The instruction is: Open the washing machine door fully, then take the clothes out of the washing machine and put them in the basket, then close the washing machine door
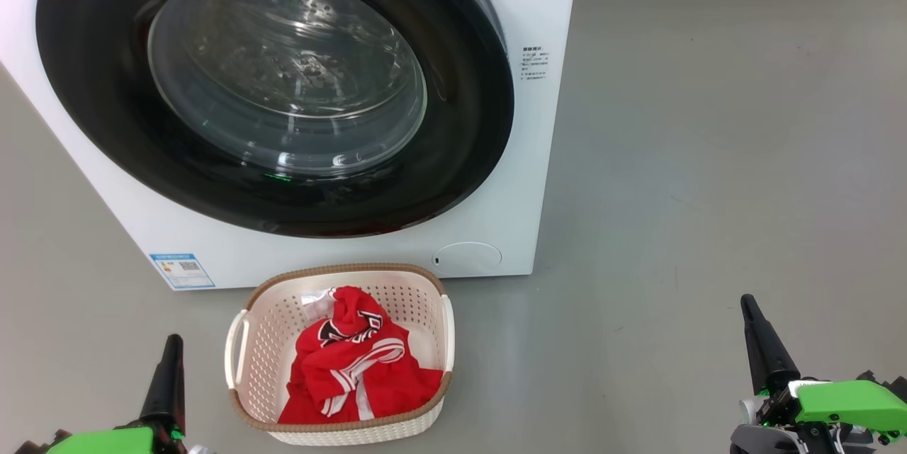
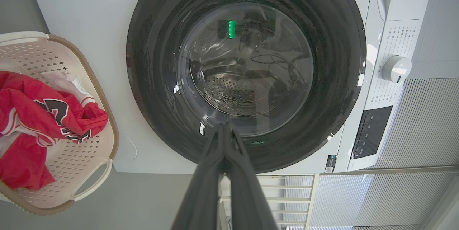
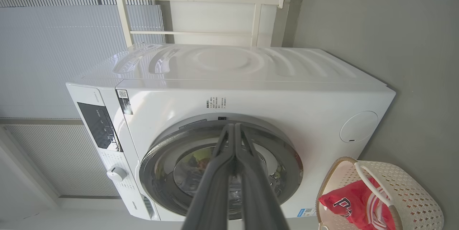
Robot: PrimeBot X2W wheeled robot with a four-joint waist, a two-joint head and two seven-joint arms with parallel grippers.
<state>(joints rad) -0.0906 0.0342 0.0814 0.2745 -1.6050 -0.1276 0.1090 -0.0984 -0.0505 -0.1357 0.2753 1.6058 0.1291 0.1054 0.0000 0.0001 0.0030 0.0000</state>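
door (image 1: 283,86): looks flush with washing machine (image 1: 545,121); press rim gently, confirming latch
clothes (image 1: 354,369): in basket (image 1: 340,268) below door
left end effector (image 1: 173,344), right end effector (image 1: 747,309): pinched shut, empty

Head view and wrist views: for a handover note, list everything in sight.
washing machine: one, white, on the floor
washing machine door: one, black rim, clear glass, closed
label: one, blue, low left on the front
round cap: one, white, low right on the front
knob: one, white, on the control panel
basket: one, cream with brown rim, floor before the machine
jersey: one, red with white trim, inside the basket
left gripper: one, dark jaws shut, head view lower left
right gripper: one, dark jaws shut, head view lower right
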